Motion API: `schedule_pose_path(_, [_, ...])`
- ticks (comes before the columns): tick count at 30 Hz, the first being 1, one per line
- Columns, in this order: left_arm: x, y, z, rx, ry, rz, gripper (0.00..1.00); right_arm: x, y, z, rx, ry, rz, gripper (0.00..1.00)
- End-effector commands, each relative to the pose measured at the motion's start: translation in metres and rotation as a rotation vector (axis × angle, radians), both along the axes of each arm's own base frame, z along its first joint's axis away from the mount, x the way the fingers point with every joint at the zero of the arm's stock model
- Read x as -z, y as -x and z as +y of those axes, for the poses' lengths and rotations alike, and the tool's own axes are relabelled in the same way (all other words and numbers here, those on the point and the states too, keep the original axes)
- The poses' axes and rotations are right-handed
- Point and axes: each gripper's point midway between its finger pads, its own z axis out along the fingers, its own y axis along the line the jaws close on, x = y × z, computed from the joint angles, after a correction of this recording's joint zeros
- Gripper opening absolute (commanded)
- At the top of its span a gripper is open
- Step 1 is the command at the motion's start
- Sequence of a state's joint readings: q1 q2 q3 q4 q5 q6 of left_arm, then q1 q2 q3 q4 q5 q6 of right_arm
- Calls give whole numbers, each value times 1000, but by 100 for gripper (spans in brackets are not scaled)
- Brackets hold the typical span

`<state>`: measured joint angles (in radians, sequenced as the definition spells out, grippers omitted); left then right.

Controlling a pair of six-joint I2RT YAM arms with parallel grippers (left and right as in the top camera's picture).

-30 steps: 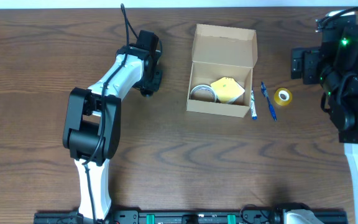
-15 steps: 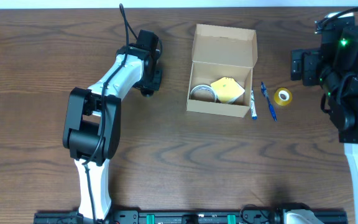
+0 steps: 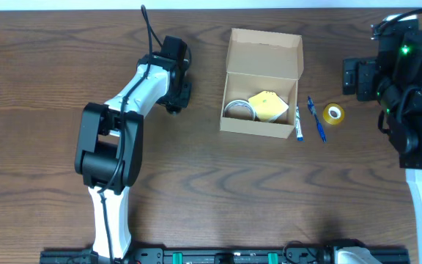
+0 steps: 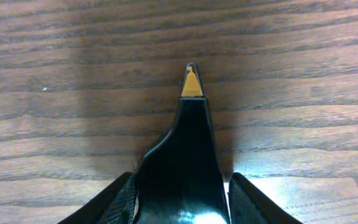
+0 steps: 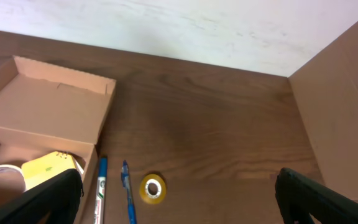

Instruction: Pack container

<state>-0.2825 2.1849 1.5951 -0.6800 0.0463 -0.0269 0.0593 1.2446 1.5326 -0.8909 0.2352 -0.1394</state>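
Note:
The container [image 3: 261, 126], an open tan cardboard box with its flap lid [image 3: 264, 51] up, stands at the table's centre back. It holds a white tape roll [image 3: 237, 109] and a yellow notepad [image 3: 267, 105]. To its right lie a marker [image 3: 297, 123], a blue pen [image 3: 316, 119] and a yellow tape roll [image 3: 333, 113]. My left gripper [image 3: 175, 93] is left of the box, low over the table, part open around a glossy black object with a yellow tip [image 4: 191, 134]. My right gripper [image 5: 179, 208] hangs wide open and empty above the yellow tape roll [image 5: 153, 188].
The wood table's far edge [image 5: 185, 59] meets a white wall. A tall cardboard panel [image 5: 340, 93] stands at the right in the right wrist view. The box's corner [image 5: 48, 106] shows there at the left.

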Motion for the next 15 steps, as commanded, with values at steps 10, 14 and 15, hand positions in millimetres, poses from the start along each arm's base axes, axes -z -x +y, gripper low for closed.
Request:
schedule_pose_path(10, [13,7,2,4,-9,36,31,-5,-1,3,-8,0,-7,98])
schedule_pose_path(14, [13,7,2,4,-9,36,31,-5,0,3,-8,0,-6,98])
schedule_pose_path(15, [13,7,2,4,-8,36,31,-5,0,3,-8,0,-6,98])
